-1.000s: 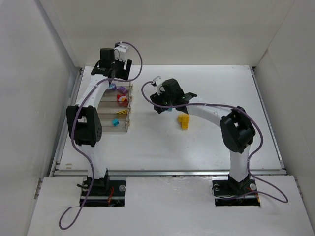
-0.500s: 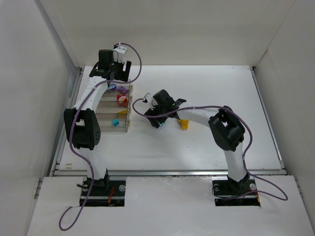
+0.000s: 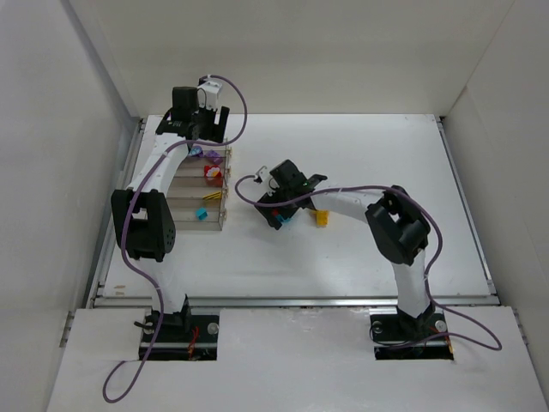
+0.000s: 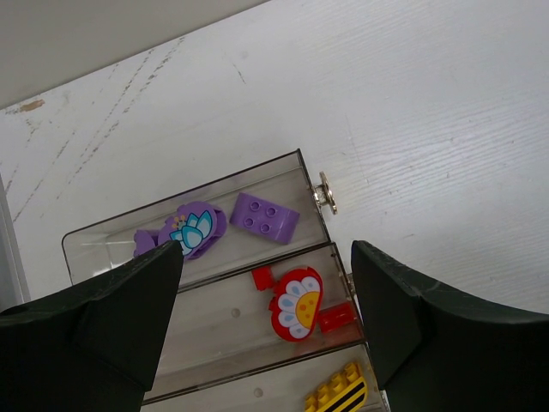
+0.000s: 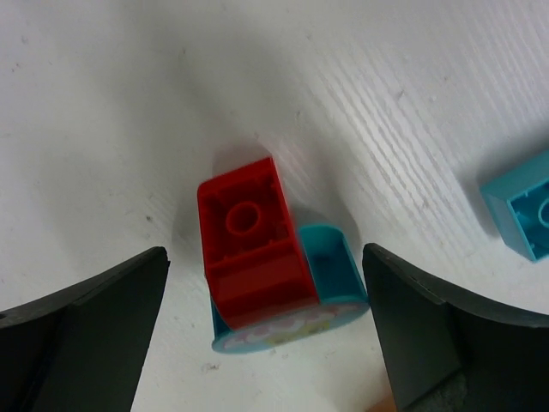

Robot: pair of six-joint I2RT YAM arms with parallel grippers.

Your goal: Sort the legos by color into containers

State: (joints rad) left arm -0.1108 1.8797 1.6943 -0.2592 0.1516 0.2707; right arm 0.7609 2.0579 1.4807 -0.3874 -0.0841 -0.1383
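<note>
The four clear bins point(image 3: 203, 184) stand in a row at the left. In the left wrist view the far bin point(image 4: 111, 236) holds a purple flower piece point(image 4: 190, 230) and a purple brick point(image 4: 264, 215). The bin beside it holds a red flower piece point(image 4: 296, 303) and a red brick point(image 4: 334, 318). A yellow striped brick point(image 4: 339, 393) lies in the third bin. My left gripper point(image 4: 268, 330) is open and empty above these bins. My right gripper point(image 5: 266, 335) is open, its fingers on either side of a red brick point(image 5: 253, 245) stuck to a cyan piece point(image 5: 330, 275) on the table.
A loose cyan brick point(image 5: 523, 210) lies right of the right gripper. A yellow brick point(image 3: 321, 218) lies on the table just right of that gripper point(image 3: 279, 215). A cyan brick point(image 3: 202, 213) sits in the nearest bin. White walls enclose the table on the left, back and right.
My right gripper has moved nearer, down over the red and cyan pieces. The left gripper has barely moved above the bins and stays open.
</note>
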